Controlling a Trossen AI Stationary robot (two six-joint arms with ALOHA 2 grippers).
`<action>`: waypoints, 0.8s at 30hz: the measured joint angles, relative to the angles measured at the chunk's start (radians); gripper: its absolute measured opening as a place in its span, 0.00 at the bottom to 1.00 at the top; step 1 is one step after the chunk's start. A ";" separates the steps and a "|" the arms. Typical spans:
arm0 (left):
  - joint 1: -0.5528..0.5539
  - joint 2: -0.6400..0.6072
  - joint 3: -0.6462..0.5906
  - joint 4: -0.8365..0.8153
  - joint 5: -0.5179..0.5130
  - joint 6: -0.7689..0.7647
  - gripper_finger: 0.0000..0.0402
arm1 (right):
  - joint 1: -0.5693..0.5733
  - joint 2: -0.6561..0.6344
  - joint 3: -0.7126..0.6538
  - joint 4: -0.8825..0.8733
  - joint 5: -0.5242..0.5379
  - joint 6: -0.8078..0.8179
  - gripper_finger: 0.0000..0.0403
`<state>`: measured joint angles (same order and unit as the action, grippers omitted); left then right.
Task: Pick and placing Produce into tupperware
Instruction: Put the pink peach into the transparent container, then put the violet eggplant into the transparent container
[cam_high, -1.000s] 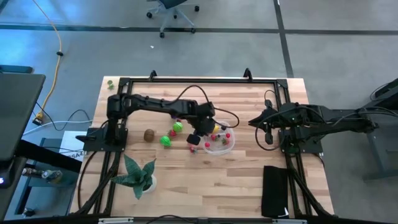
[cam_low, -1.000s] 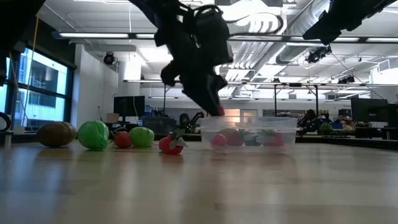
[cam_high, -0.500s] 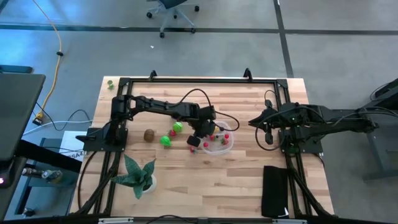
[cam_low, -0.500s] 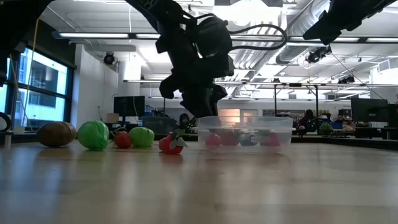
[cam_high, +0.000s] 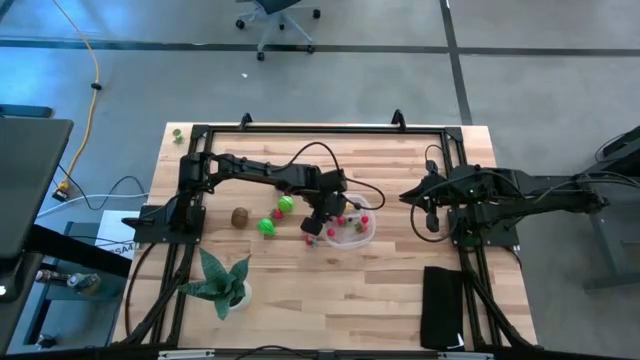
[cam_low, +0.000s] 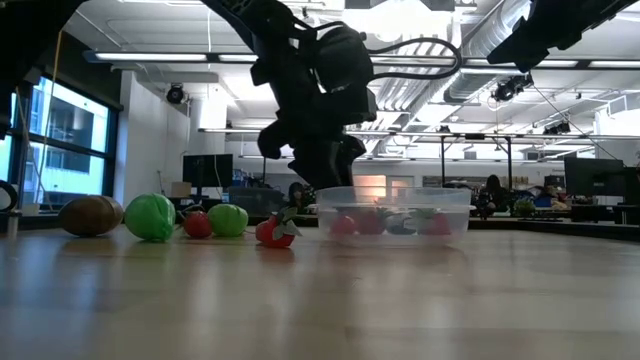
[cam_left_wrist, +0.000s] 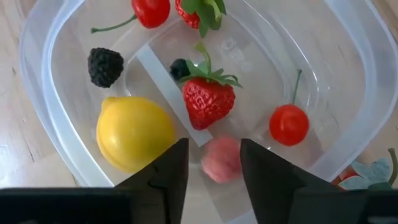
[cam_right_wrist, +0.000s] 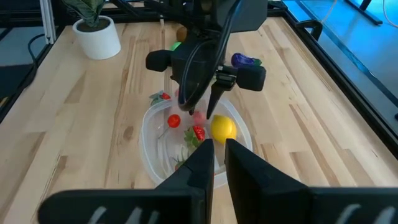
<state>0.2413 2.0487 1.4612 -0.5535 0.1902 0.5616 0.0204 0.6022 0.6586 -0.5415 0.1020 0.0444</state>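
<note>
My left gripper (cam_left_wrist: 213, 163) hangs just over the near wall of the tupperware (cam_left_wrist: 348, 134), fingers parted with a pink fruit (cam_left_wrist: 222, 158) lying on the floor between them, apparently free of both pads. Beyond it in the clear container sit a strawberry (cam_left_wrist: 208, 102), a lemon (cam_left_wrist: 134, 132), a cherry (cam_left_wrist: 289, 124), a blackberry (cam_left_wrist: 104, 66) and, at the far wall, another cherry (cam_left_wrist: 151, 10).

To finish this drop cleanly, I judge I should spread a little wider and lift straight up, so neither finger drags the pink fruit or tips the light container.

On the tabletop (cam_high: 330, 290) outside, produce waits: a red piece (cam_low: 275, 231) just beside the container, two green ones (cam_low: 150, 216) and a brown one (cam_low: 90, 215) farther along.

My right gripper (cam_right_wrist: 215, 149), fingers pressed together and empty, waits well apart, at its own side of the tabletop.
</note>
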 joint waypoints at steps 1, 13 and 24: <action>0.000 0.000 0.000 0.001 0.000 0.000 0.35 | 0.000 0.000 0.000 0.000 0.000 0.000 0.07; 0.000 -0.052 0.097 -0.232 -0.202 -0.173 0.31 | 0.000 0.000 0.000 0.000 0.000 0.000 0.07; 0.002 -0.168 0.161 -0.621 -0.582 -0.566 0.27 | 0.000 0.000 0.000 0.000 0.000 0.000 0.07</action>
<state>0.2428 1.8802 1.6222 -1.1745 -0.3914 -0.0044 0.0204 0.6018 0.6586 -0.5415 0.1020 0.0444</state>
